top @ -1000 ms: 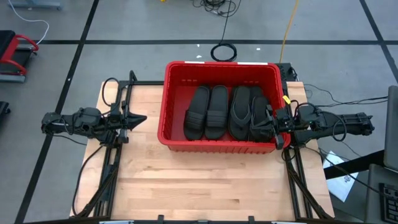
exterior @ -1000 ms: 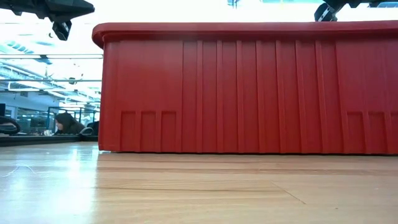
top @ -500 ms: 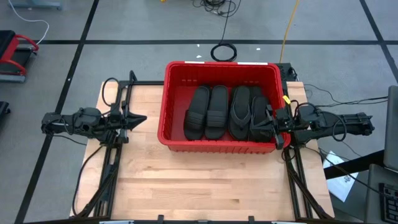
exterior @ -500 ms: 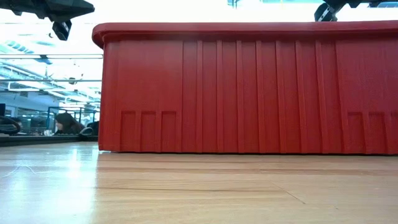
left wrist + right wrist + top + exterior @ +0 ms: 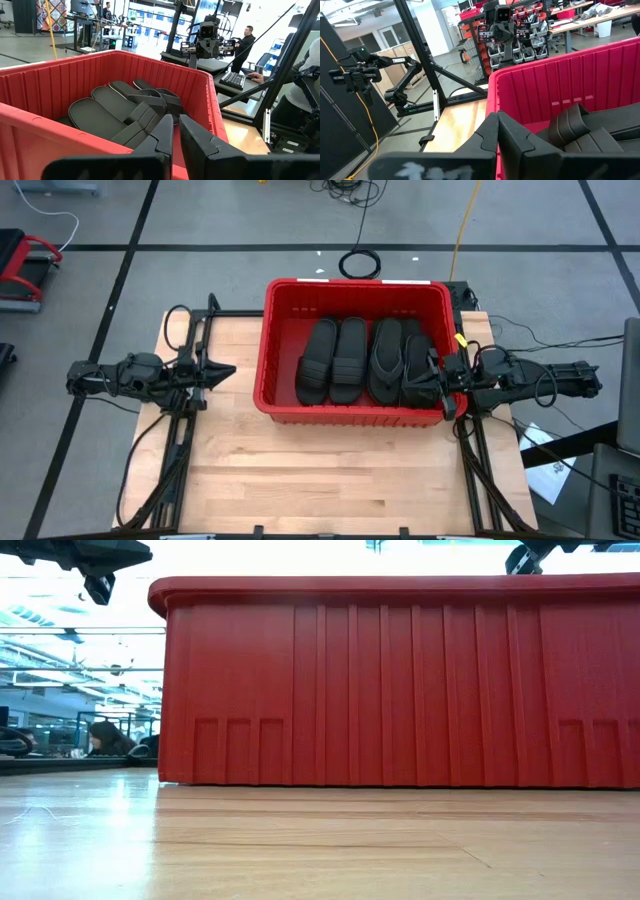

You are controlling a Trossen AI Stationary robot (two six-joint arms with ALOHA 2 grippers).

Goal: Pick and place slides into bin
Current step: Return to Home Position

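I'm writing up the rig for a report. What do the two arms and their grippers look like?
The left arm and right arm are black, chunky jointed segments with black cables looped alongside. The left gripper and right gripper each end in two dark, angular fingers tapering to a wedge. No markings are legible.

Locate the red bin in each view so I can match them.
High view: bin at picture centre, between the arms.
Low view: its outer wall fills most of the picture.
Left wrist view: bin just ahead of left pincer, slides inside.
Right wrist view: bin just ahead of right pincer; corner showing.
Shared landmark: ribbed red walls.
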